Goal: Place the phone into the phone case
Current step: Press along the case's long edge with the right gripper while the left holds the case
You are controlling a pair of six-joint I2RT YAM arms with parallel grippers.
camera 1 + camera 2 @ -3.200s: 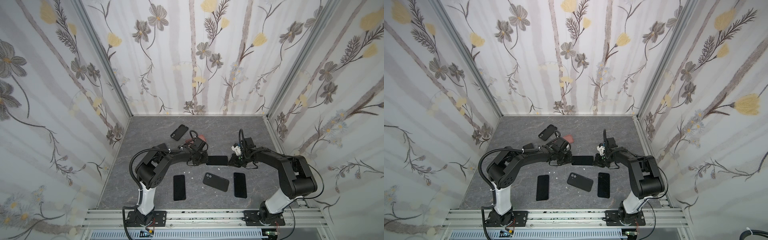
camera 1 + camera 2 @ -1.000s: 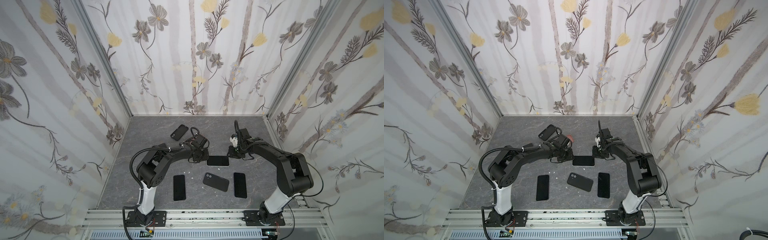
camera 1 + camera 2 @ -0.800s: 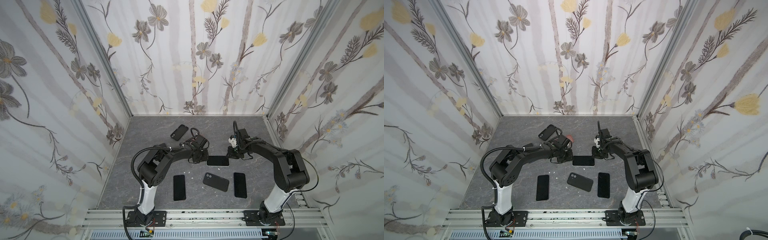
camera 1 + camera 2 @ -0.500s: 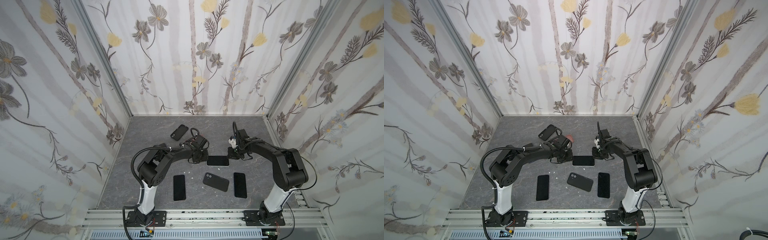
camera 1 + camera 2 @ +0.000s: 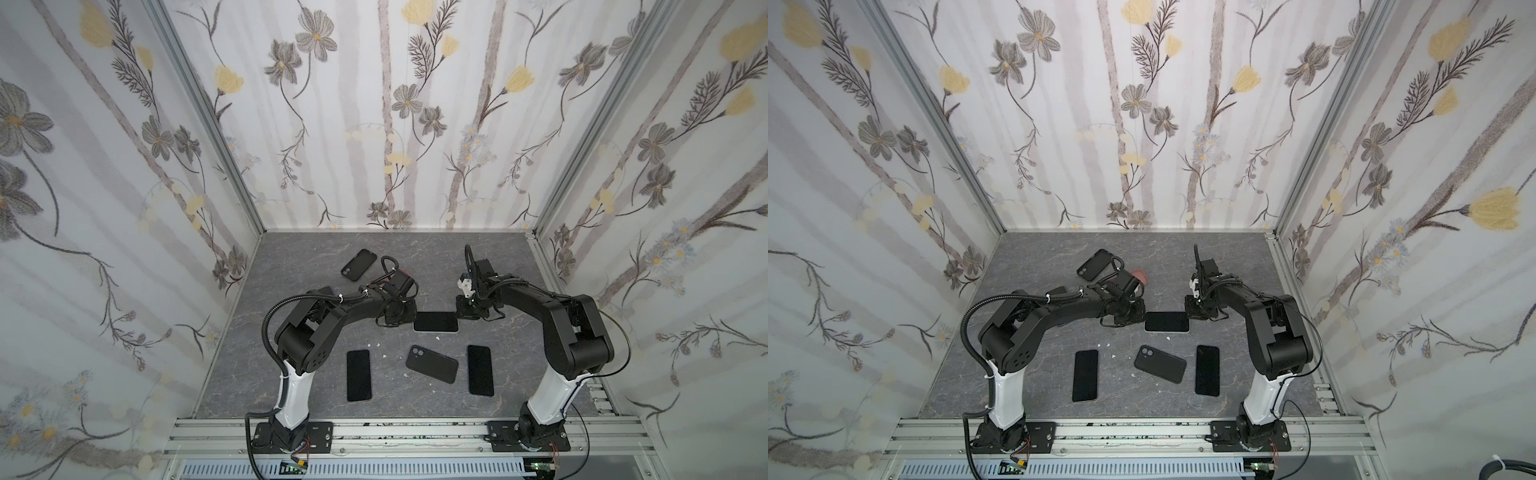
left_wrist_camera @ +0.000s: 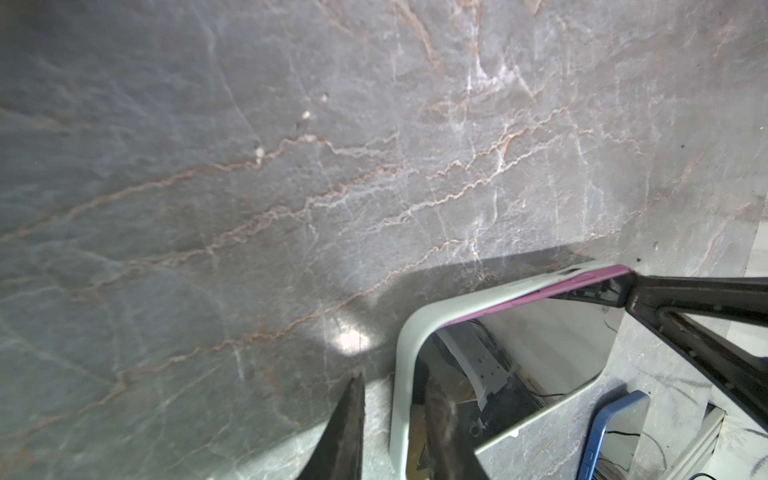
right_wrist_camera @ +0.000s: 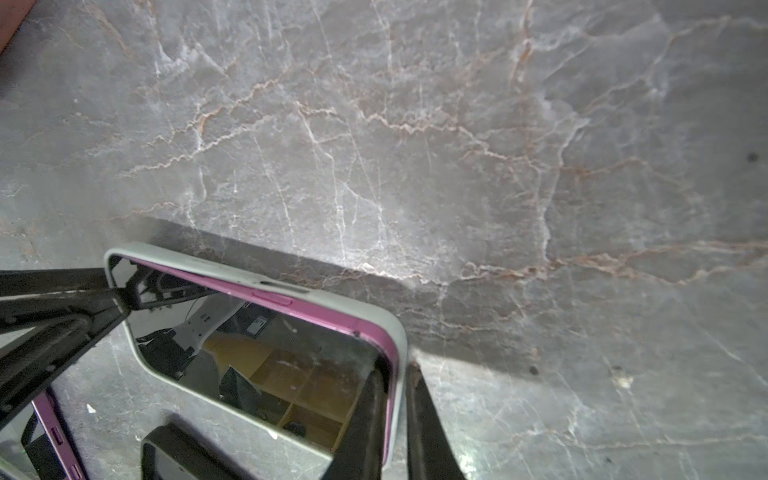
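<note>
Phone (image 7: pixel 257 357), pink rim, askew in pale case (image 7: pixel 397 336); right pincer (image 7: pixel 395 370) clamps case, left pincer (image 6: pixel 395 380) parted.

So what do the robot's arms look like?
Pretty much twins. The left arm and right arm are chunky black pieces with rounded joints, each with a white tube at the bottom. A ribbed black hose loops along the left one; a thin black wire arcs off the right. The left end effector and right end effector each have two slim, pointed black fingers.
</note>
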